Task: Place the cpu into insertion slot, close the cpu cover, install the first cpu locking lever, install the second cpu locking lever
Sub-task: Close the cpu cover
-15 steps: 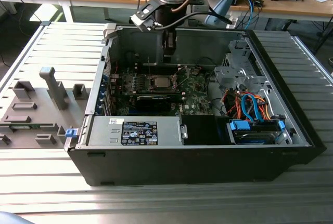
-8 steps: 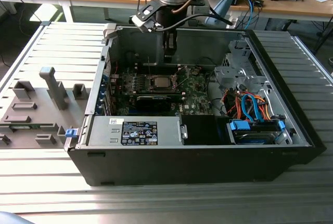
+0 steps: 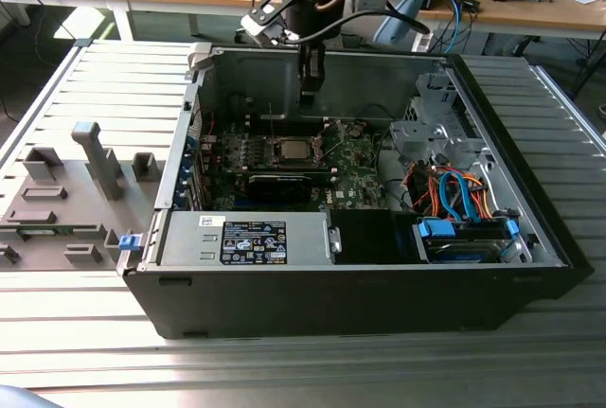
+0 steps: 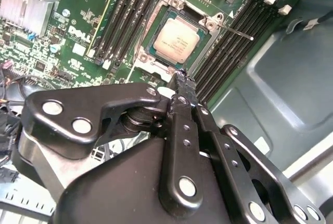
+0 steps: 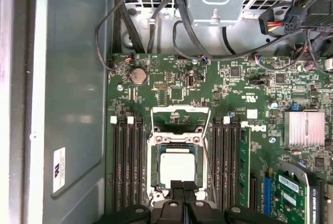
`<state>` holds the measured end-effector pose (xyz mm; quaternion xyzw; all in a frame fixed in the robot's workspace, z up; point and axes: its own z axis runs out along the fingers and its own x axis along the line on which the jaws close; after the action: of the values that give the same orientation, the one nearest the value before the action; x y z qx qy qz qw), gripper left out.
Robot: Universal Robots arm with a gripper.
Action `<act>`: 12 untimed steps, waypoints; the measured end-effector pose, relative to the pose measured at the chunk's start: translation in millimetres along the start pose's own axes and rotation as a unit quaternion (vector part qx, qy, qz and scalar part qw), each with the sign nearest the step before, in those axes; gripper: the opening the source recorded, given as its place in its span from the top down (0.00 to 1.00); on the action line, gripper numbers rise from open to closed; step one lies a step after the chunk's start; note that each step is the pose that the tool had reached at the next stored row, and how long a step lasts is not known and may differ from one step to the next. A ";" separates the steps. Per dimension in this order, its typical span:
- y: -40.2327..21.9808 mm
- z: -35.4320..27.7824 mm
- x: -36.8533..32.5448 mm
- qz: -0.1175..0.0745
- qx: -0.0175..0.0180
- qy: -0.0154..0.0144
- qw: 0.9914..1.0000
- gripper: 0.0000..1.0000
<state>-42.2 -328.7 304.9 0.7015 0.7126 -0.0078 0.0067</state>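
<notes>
The cpu lies flat in the insertion slot on the green board, its silver top fully exposed. In the exterior view the slot sits mid-board inside the open case. The cpu cover looks raised at the slot's end away from the gripper. A thin locking lever sticks out loose beside the slot. My gripper is shut with nothing between its fingers. It hangs just above the slot's near edge in both wrist views and stands upright over the board.
Black memory slots flank the slot on both sides. A long black expansion card lies in front of it, and a finned heatsink sits beside it. The power supply, the drive cage with cables and the case walls hem in the board.
</notes>
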 end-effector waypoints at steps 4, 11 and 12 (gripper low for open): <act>0.2 -15.2 -0.3 0.000 0.000 0.000 1.000 0.89; 0.2 -37.3 -0.8 0.000 0.000 0.000 1.000 0.89; 0.2 -37.3 -0.8 0.000 0.000 0.000 1.000 0.89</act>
<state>-41.9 -328.7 342.2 0.7015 0.7126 -0.0076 0.0066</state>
